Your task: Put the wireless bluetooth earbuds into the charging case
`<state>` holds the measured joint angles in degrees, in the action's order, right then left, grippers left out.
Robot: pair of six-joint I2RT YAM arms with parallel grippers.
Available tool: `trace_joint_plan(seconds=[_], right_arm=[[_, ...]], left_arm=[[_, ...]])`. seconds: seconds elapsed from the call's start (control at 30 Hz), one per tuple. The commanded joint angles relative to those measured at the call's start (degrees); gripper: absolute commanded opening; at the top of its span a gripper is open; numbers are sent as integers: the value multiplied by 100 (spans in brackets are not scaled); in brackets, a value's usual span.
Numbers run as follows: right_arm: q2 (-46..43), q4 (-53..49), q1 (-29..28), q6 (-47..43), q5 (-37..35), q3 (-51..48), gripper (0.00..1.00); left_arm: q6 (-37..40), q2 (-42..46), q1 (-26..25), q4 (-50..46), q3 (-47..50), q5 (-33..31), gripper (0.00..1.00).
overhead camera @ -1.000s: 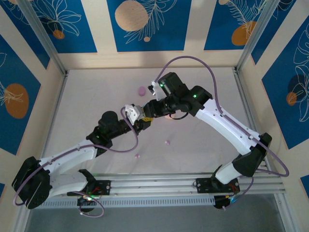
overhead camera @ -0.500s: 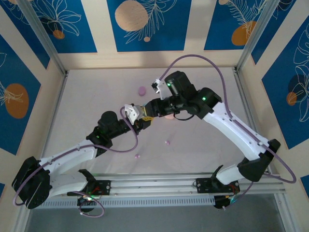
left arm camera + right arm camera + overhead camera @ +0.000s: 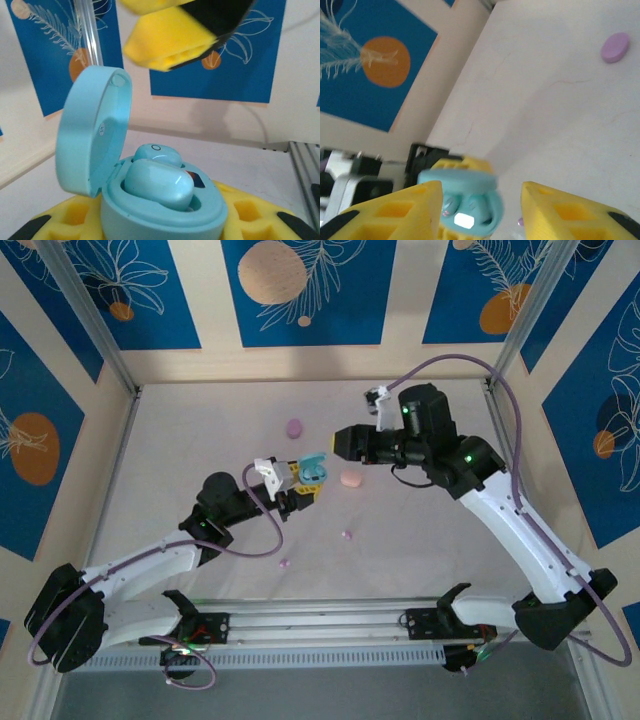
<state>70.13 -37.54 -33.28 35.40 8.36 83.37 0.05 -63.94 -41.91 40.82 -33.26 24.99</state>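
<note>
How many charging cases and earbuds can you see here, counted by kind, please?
Charging cases: 3 (light blue case, pink case, purple case)
Earbuds seated in the light blue case: 2
Loose earbuds: 2
Total: 7

white-black arms (image 3: pixel 150 562), purple cables (image 3: pixel 450 357)

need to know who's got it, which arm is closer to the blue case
Left. The left arm's fingers grip the open blue case; the right arm's fingers stand apart from it, farther back and to its right.
</note>
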Motion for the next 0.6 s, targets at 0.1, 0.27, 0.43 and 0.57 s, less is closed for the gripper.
trace_joint_plan(seconds=[0.1, 0.27, 0.43, 0.57], right_arm=[[458, 242, 322, 389, 1378, 271, 51], [858, 75, 287, 342, 1928, 458, 53], [833, 21, 238, 108, 2268, 336, 53], [710, -84, 234, -120, 2696, 50, 53]], left_arm=[[-506, -54, -47, 612, -128, 715, 24], [-742, -123, -54, 891, -152, 755, 25], [-821, -162, -47, 951, -197, 610, 25], [-850, -214, -49, 1014, -266, 560, 26]])
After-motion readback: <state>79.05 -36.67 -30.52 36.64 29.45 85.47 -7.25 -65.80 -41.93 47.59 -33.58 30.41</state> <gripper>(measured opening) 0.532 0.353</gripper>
